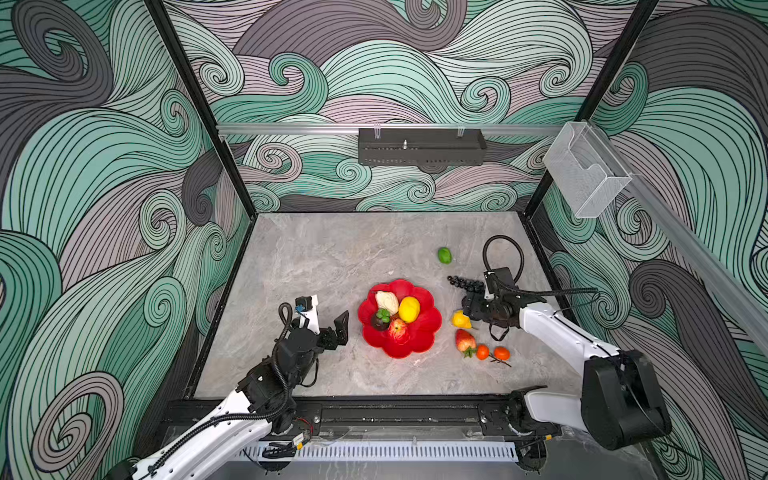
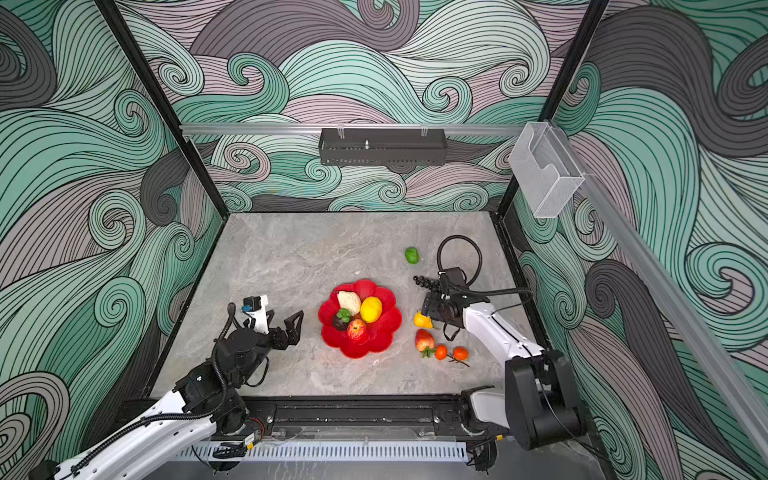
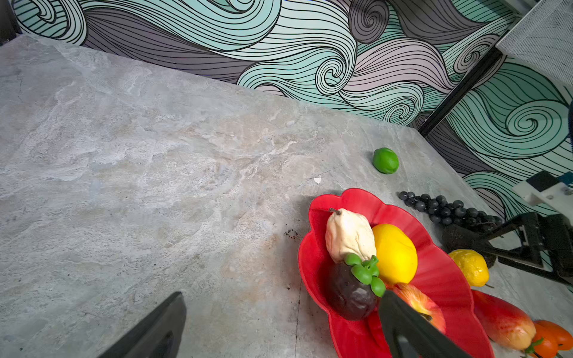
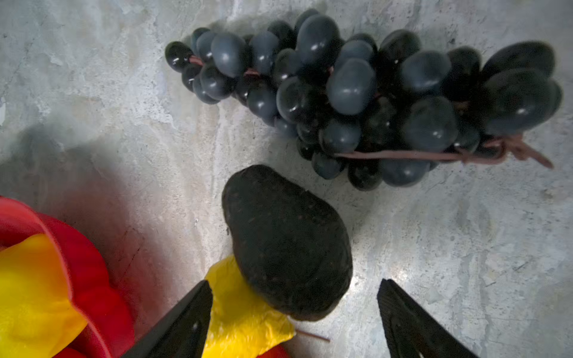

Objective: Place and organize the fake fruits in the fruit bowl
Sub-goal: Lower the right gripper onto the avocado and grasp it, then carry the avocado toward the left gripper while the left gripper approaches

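Note:
The red fruit bowl (image 1: 428, 332) (image 2: 386, 328) holds a cream piece (image 1: 386, 302), a yellow lemon (image 1: 409, 309), a mangosteen (image 1: 380, 320) and an apple (image 1: 398, 329). Right of it on the table lie a grape bunch (image 4: 356, 93), a dark avocado (image 4: 285, 241), a small lemon (image 1: 461, 320), a strawberry (image 1: 465, 340), two tangerines (image 1: 482, 352) and, farther back, a lime (image 1: 444, 255). My right gripper (image 4: 294, 285) hangs open over the avocado and small lemon, one finger on each side. Just left of the bowl, my left gripper (image 3: 282, 297) is open and empty.
Patterned walls close in the grey stone table (image 1: 332, 257) on three sides. A black rack (image 1: 422, 146) hangs on the back wall and a clear bin (image 1: 586, 174) on the right wall. The right arm's cable loop (image 1: 503, 253) stands behind the grapes.

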Motion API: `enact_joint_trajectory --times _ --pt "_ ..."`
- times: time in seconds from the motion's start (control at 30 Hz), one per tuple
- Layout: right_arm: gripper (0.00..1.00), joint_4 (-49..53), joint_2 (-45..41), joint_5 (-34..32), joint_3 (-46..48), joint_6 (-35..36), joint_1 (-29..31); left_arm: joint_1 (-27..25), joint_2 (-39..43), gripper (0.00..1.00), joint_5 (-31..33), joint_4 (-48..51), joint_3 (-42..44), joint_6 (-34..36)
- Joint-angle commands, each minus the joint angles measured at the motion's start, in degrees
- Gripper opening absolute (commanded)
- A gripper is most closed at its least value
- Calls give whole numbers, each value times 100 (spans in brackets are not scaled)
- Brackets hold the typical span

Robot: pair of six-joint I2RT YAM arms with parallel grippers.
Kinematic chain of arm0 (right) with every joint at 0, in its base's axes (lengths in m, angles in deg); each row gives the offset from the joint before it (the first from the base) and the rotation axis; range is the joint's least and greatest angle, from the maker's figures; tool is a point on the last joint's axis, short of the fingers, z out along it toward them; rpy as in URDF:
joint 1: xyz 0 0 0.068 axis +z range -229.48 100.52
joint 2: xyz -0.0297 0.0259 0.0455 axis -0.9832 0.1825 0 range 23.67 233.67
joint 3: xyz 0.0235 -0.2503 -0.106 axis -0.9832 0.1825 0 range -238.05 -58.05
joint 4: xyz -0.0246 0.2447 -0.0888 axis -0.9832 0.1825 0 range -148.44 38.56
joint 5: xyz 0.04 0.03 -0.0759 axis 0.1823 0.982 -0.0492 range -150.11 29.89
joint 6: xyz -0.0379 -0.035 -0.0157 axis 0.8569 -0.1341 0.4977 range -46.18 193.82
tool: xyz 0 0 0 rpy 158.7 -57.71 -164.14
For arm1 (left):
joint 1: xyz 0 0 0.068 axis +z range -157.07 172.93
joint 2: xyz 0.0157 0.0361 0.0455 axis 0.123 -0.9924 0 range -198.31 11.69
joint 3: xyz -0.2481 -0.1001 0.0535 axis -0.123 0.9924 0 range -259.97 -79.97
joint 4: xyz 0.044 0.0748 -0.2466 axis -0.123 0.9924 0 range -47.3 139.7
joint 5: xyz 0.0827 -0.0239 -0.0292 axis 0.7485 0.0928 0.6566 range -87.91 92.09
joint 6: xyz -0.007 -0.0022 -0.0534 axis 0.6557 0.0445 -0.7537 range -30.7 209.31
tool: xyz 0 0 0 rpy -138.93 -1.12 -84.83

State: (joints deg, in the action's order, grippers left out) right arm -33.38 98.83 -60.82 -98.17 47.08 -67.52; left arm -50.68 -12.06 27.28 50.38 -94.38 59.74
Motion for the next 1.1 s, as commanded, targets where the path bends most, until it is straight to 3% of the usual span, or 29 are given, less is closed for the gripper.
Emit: enact_joint_trajectory --times 0.0,0.53,0.73,1.07 --pt "85 -46 255 -157 -170 100 -112 68 48 99 12 -45 -52 -23" --pt "67 -412 987 456 -198 206 -168 134 -93 99 -34 -81 -70 -59" --pt "58 -415 827 424 -182 231 -165 177 -224 99 -88 -107 -114 -69" --pt "55 -114 87 408 -277 372 -101 222 -413 99 -145 -135 -171 -76"
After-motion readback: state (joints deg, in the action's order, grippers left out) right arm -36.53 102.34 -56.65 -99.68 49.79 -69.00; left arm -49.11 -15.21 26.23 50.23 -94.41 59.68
